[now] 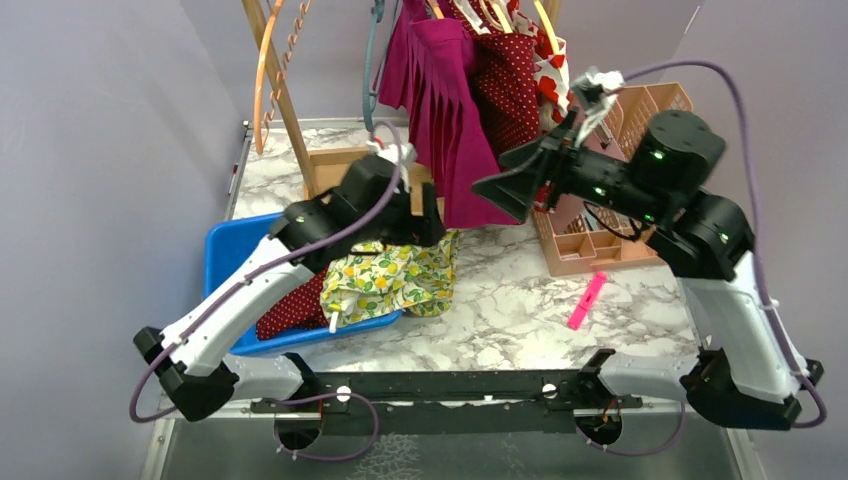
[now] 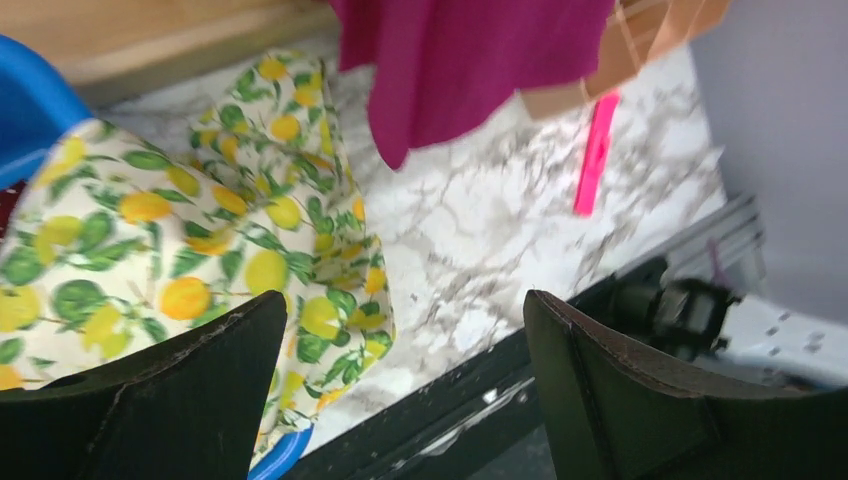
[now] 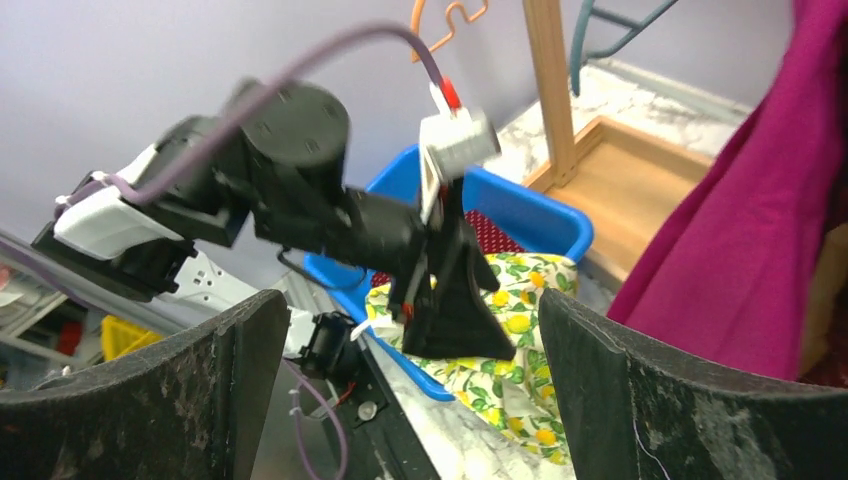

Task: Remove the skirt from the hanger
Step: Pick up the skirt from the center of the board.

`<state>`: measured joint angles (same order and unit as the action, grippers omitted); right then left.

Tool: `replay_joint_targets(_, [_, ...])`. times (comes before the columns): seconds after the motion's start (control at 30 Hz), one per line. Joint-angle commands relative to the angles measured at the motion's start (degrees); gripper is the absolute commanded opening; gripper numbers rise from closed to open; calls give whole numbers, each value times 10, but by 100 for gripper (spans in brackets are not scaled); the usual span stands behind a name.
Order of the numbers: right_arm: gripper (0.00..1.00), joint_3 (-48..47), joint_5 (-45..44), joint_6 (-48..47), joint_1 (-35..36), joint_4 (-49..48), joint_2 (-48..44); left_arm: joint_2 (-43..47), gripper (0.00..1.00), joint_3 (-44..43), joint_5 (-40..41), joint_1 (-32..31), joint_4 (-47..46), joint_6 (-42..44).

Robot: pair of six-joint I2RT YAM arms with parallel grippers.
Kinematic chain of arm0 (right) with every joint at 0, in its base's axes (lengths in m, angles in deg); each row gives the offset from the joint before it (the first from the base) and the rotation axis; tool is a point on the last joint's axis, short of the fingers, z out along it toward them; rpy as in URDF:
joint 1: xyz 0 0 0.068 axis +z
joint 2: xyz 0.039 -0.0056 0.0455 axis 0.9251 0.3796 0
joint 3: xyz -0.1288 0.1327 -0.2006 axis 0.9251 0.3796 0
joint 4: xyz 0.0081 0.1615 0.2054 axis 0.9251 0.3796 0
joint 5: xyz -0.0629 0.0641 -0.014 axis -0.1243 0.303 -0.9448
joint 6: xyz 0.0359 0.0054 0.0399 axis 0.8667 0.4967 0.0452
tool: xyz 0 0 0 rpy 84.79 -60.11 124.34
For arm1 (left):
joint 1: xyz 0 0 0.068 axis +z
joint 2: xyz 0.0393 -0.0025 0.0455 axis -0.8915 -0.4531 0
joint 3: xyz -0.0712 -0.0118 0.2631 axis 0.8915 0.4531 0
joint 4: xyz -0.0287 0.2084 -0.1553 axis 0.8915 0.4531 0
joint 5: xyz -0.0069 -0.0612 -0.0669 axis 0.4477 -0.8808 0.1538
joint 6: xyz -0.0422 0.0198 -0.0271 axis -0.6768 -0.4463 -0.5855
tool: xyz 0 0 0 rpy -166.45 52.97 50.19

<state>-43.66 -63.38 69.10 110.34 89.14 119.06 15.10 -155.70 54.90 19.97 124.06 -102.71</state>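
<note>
A bin (image 1: pixel 218 250) sits at the left of the worktop (image 1: pixel 500 320), with a loose garment (image 1: pixel 395 278) draped over its right rim and down onto the worktop. Behind them stands a rack (image 1: pixel 290 110), and a skirt (image 1: pixel 455 130) hangs from it at the back centre. A basket (image 1: pixel 590 250) sits right of the skirt, with a small stick (image 1: pixel 587 300) lying just before it.

- desk (image 1: pixel 520 300): smooth marble-patterned top, faint sheen
- magenta skirt (image 1: pixel 455 120): matt pleated cloth
- lemon-print garment (image 1: pixel 395 275): soft matt woven cloth
- blue bin (image 1: pixel 222 250): smooth, glossy plastic
- rack post (image 1: pixel 285 100): bare pale wood, matt
- peach basket (image 1: pixel 655 100): lattice plastic, matt
- pink clip (image 1: pixel 587 300): smooth plastic
- left end effector (image 2: pixel 402 310): matt black fingers (image 2: pixel 180 400), rough and scuffed at the edges
</note>
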Motion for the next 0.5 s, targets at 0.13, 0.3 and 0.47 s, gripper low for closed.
replay_joint_targets(0.13, [100,43,-77,-39,0,19,-88,-97,92,21,187,-130,58,85])
replay_joint_targets(0.3, [100,64,-87,-34,0,19,-110,-166,94,23,174,-141,75,199])
replay_joint_targets(0.47, [100,63,-100,-32,-1,18,-111,-204,98,37,105,-155,99,272])
